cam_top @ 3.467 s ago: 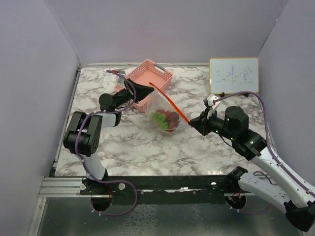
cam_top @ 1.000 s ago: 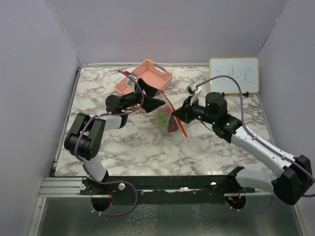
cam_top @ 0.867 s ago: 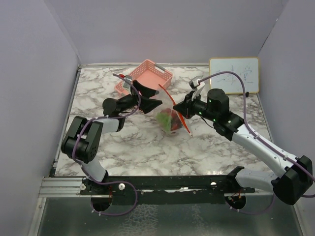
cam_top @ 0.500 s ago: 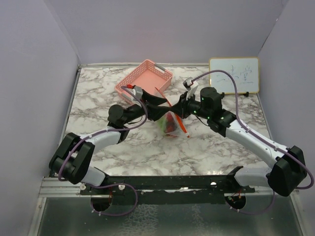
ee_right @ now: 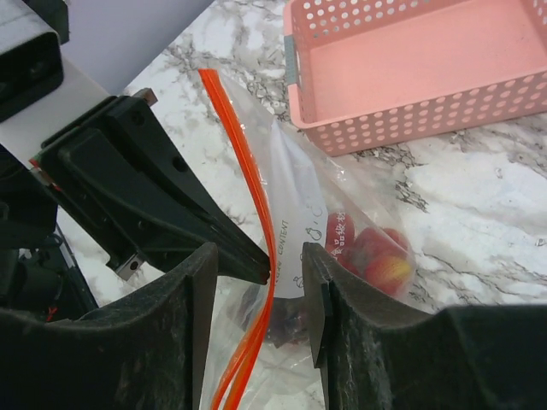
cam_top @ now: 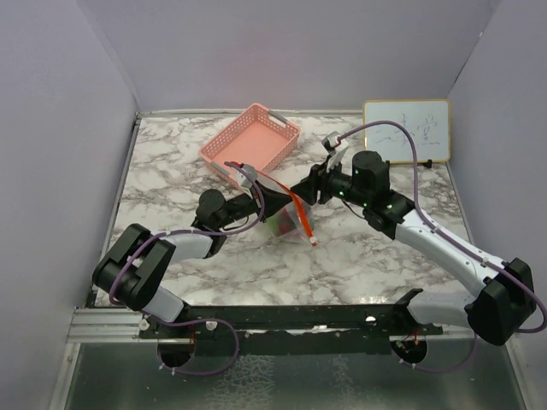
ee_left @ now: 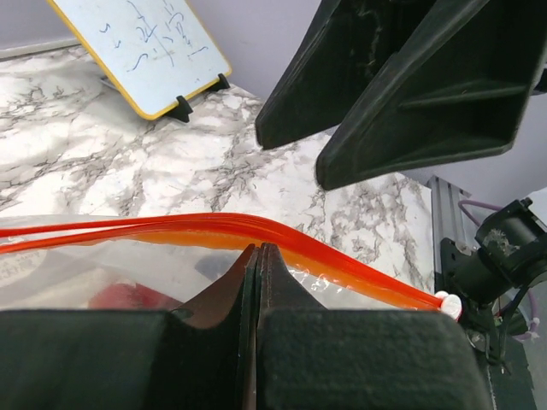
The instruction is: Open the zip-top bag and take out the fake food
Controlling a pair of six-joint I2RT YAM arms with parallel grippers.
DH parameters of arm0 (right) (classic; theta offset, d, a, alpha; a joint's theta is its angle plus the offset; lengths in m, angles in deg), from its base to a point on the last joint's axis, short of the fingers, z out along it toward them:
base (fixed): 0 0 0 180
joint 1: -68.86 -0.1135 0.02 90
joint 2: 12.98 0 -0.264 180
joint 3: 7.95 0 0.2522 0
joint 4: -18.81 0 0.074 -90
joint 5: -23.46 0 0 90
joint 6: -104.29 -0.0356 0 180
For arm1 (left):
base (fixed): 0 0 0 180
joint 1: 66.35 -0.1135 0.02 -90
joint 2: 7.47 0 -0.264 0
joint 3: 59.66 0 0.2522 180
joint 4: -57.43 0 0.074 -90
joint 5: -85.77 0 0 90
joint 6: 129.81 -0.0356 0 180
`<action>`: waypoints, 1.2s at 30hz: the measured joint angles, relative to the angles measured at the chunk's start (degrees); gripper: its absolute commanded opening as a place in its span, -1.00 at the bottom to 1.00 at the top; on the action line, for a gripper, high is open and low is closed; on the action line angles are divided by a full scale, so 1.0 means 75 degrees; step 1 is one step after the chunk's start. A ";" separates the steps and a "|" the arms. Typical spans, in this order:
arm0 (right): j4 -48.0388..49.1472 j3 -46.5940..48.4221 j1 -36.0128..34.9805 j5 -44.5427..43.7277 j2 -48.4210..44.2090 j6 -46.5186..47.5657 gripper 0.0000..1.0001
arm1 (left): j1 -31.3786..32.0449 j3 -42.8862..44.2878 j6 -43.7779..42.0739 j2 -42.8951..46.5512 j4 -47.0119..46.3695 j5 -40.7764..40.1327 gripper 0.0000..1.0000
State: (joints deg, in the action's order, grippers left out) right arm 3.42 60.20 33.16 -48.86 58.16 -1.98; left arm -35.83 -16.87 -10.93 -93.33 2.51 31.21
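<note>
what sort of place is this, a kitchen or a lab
Likely a robot test cell, not a kitchen: plain lilac walls box in a marble-look tabletop, two robot arms are bolted at its near edge, and a handwritten whiteboard stands at the back.

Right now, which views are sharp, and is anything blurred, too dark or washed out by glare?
Top external: soft even light, faint shadows, the zip-top bag small and partly hidden. Left wrist: the zip strip crisp, the left tool a near-black mass. Right wrist: the pink basket and fake food sharp, mild sheen on the plastic, the right tool dark and soft-edged.
</note>
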 measured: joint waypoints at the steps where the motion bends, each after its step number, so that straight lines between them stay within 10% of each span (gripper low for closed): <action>1: -0.0003 -0.0003 0.0000 -0.0003 -0.0047 0.0003 -0.10 | 0.0000 0.0000 -0.0026 -0.0006 0.0017 -0.0009 -1.00; 24: 0.0029 -0.0863 0.0000 0.0265 0.0032 0.0189 -0.82 | 0.0012 -0.0361 -0.0341 0.0484 0.0379 -0.0047 -1.00; 36: 0.0373 -0.1259 -0.0026 0.1003 0.0114 -0.0204 -0.37 | 0.0012 -0.0423 -0.0469 0.0577 0.0557 -0.0058 -0.99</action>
State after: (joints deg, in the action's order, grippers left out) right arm 6.22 50.76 32.96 -41.35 59.01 -3.51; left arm -35.74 -20.04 -14.45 -89.00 6.68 30.77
